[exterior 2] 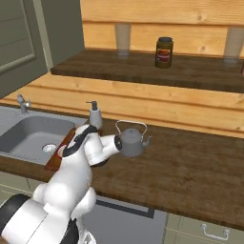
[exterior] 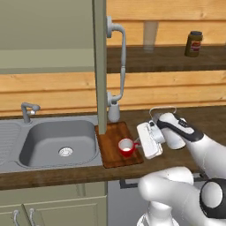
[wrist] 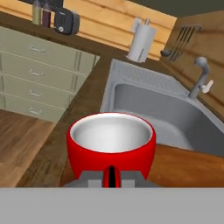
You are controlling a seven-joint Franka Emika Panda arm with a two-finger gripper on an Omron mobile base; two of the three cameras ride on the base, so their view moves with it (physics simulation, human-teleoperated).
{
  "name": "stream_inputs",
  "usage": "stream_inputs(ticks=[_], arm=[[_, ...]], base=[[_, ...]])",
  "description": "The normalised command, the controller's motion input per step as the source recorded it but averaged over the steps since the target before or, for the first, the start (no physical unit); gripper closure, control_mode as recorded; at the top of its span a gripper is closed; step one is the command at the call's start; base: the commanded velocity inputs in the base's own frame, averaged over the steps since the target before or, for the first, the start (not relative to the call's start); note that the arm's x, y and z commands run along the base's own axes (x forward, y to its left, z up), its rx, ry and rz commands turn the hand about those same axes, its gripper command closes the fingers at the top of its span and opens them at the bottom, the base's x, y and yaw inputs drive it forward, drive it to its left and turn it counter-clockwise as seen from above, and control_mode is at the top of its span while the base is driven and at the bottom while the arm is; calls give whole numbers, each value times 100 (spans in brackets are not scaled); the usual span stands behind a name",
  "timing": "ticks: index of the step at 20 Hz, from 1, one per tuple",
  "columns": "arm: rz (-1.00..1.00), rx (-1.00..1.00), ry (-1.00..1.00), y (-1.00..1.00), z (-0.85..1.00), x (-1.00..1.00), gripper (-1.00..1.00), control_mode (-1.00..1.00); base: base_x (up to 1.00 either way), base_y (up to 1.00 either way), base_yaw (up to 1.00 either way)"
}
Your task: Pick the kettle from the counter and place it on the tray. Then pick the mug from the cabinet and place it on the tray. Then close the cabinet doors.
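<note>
Gripping the upright mug [exterior: 126, 147] by its handle, the end effector [exterior: 140, 145] holds it on the tray [exterior: 111, 141].

The white arm [exterior: 185, 132] reaches forward and leftward, wrist level, jaws closed on the mug's handle.

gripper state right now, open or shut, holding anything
Gripper: shut on the handle of the red mug, which sits upright over the tray.
</note>
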Motion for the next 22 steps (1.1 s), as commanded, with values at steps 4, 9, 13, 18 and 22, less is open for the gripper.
stream_inputs(ticks=[4,9,13,18,22], arm=[[8,1,14,1,-42,58,100,-100],[11,8,6,0,-31,46,100,-100],[13,11,0,0,-28,23,100,-100],[5,3,0,2,-11,-8,-100,-100],[0,0,0,3,3,-31,-100,-100]], base=[[0,0,0],[0,0,0],[0,0,0],[0,0,0],[0,0,0]])
